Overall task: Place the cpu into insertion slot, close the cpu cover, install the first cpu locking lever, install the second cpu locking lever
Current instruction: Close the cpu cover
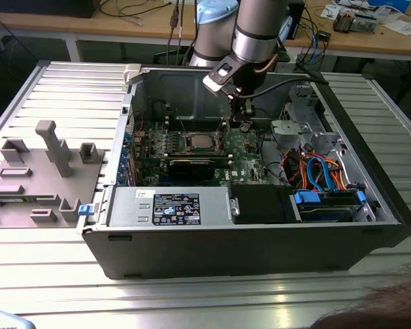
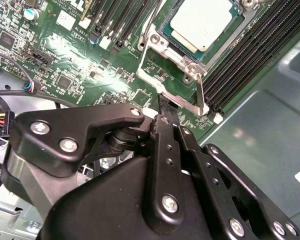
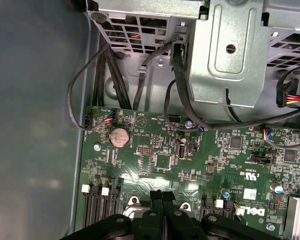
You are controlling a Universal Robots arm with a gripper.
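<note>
The cpu [image 2: 202, 22] lies flat in the insertion slot [image 2: 176, 47], silver top up, on the green board; in the exterior view the cpu [image 1: 199, 142] sits mid-board inside the open case. The cpu cover [image 2: 145, 57], a metal frame with a cut-out centre, stands swung up off the socket on the side facing my gripper [image 2: 164, 106]. The black fingers are shut together with nothing between them, tips right at the cover's outer bar. In the first wrist view the gripper [image 3: 163, 194] hovers over the board, and in the exterior view the gripper [image 1: 241, 123] hangs just at the socket's right.
Long black memory slots [image 2: 250, 50] flank the socket. A thin metal lever [image 2: 151, 22] runs beside it. A drive cage [image 3: 230, 55] and loose black cables [image 3: 140, 75] lie past the board edge. A coin cell [image 3: 119, 136] sits on the board. The case wall [image 2: 260, 135] is close.
</note>
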